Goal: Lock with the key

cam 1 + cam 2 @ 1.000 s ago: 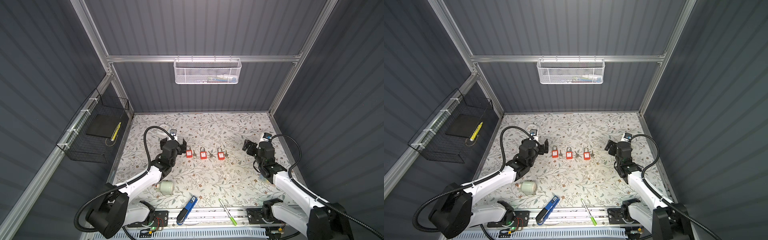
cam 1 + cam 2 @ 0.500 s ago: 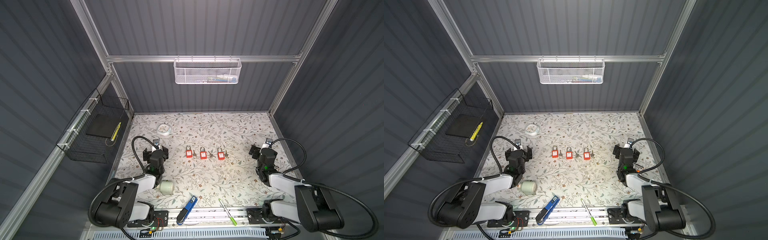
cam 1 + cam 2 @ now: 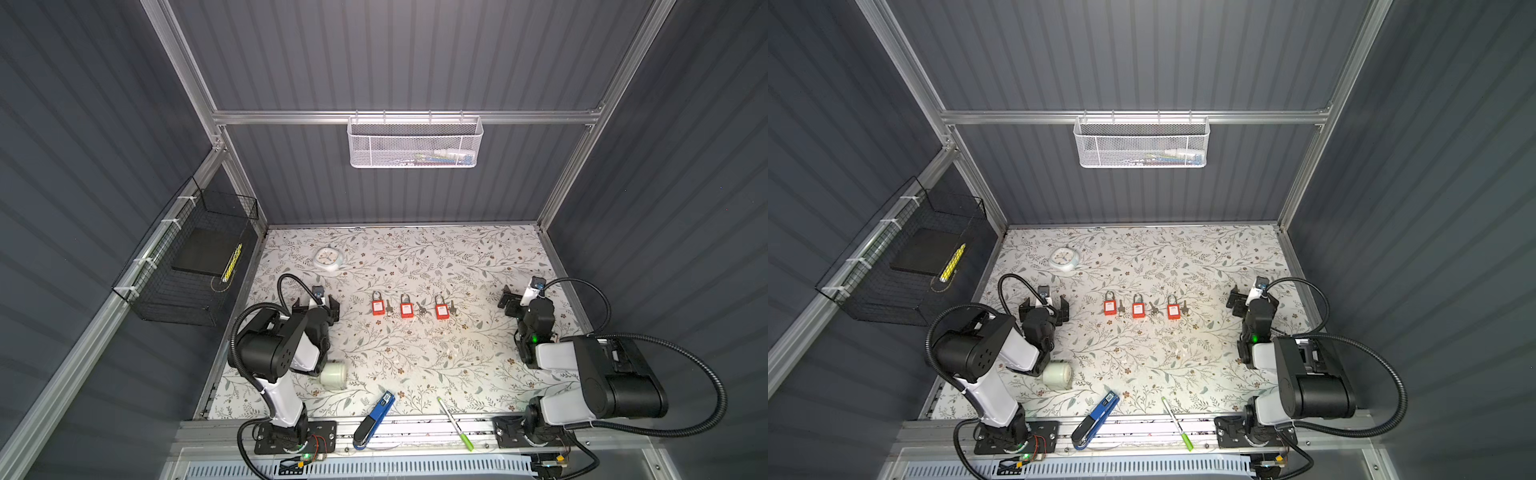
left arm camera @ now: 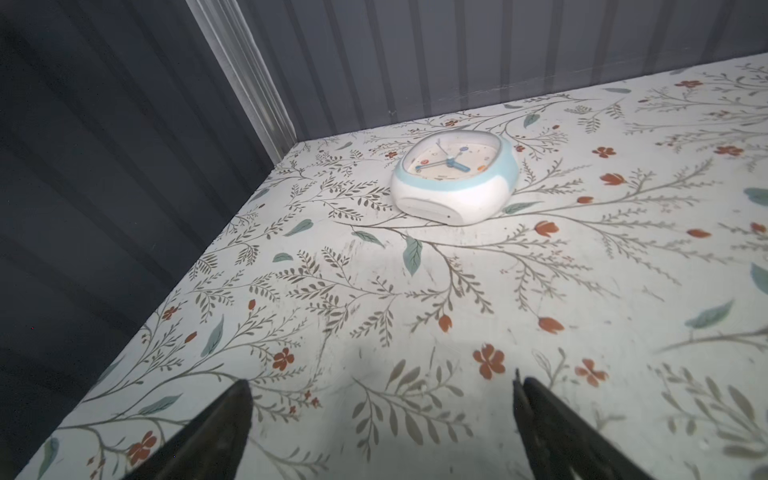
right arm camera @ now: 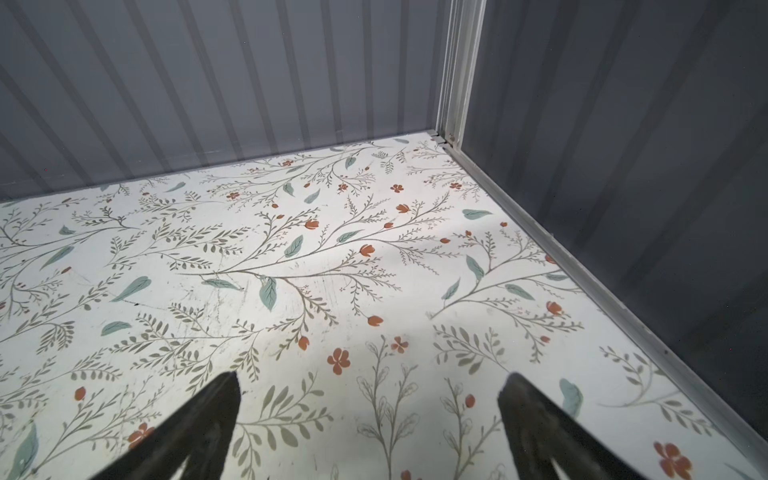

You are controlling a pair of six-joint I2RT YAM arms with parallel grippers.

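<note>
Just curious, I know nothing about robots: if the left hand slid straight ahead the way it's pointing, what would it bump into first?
Probably the alarm clock: it lies face up ahead of the open left hand, slightly off-centre, so it might just miss.

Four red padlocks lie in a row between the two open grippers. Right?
Not four: three red padlocks lie in a row between the open left gripper and right gripper, as both top views show.
</note>
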